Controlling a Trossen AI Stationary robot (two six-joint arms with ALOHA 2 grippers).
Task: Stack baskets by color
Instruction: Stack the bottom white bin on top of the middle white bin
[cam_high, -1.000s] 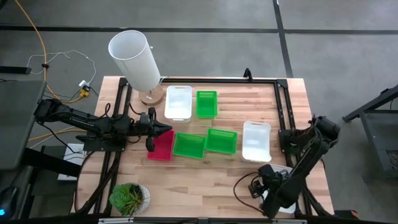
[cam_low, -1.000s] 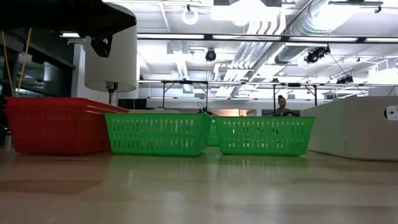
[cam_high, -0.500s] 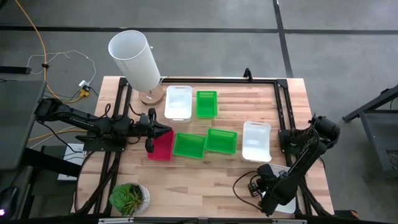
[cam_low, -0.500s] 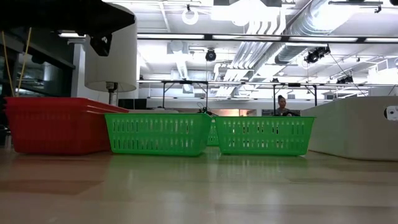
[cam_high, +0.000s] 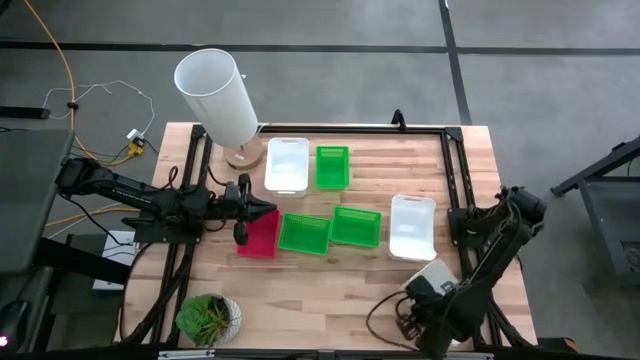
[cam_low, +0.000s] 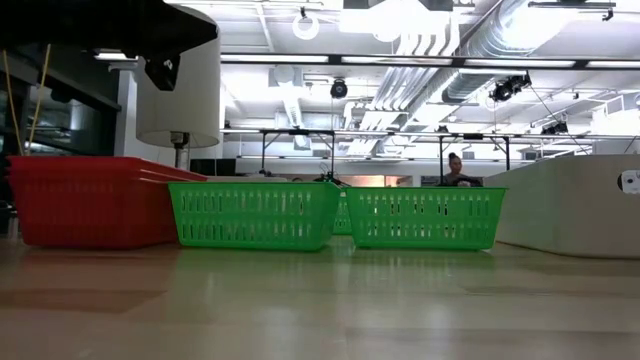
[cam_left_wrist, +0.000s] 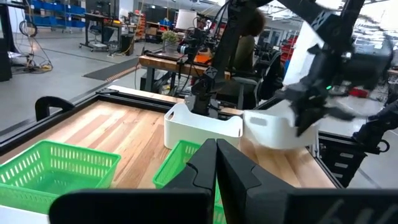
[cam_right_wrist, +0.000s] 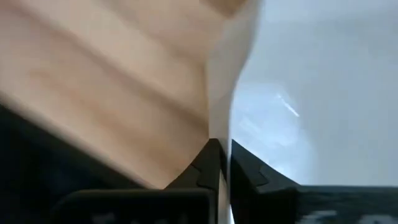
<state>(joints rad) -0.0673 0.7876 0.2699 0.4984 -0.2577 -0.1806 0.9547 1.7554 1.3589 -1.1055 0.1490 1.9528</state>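
Note:
A red basket (cam_high: 258, 236) stands on the table at the left, and the low view shows stacked red rims (cam_low: 90, 170). Two green baskets (cam_high: 304, 233) (cam_high: 356, 226) stand beside it in the middle, and a third green basket (cam_high: 332, 167) sits farther back next to a white basket (cam_high: 287, 165). Another white basket (cam_high: 412, 227) rests at the right. My right gripper (cam_high: 425, 298) is at the near right, shut on a third white basket (cam_left_wrist: 273, 127). My left gripper (cam_high: 270, 210) hovers shut over the red basket's far edge, touching nothing. My right gripper pinches one side wall (cam_right_wrist: 225, 118) of the white basket, with one finger inside and one outside. The fingers come from above and point down. In the left wrist view the basket hangs clear of the table, slightly tilted.
A tall white cylinder on a wooden base (cam_high: 218, 95) stands at the far left corner. A potted plant (cam_high: 208, 318) sits at the near left corner. Black frame rails (cam_high: 455, 180) run along the table's sides. Bare wood lies along the near middle (cam_high: 320, 300).
My right gripper has risen and shifted a little toward the near edge, rolling its wrist. The white basket, which lay at the near right edge of the table, has come up with it and is lifted clear.

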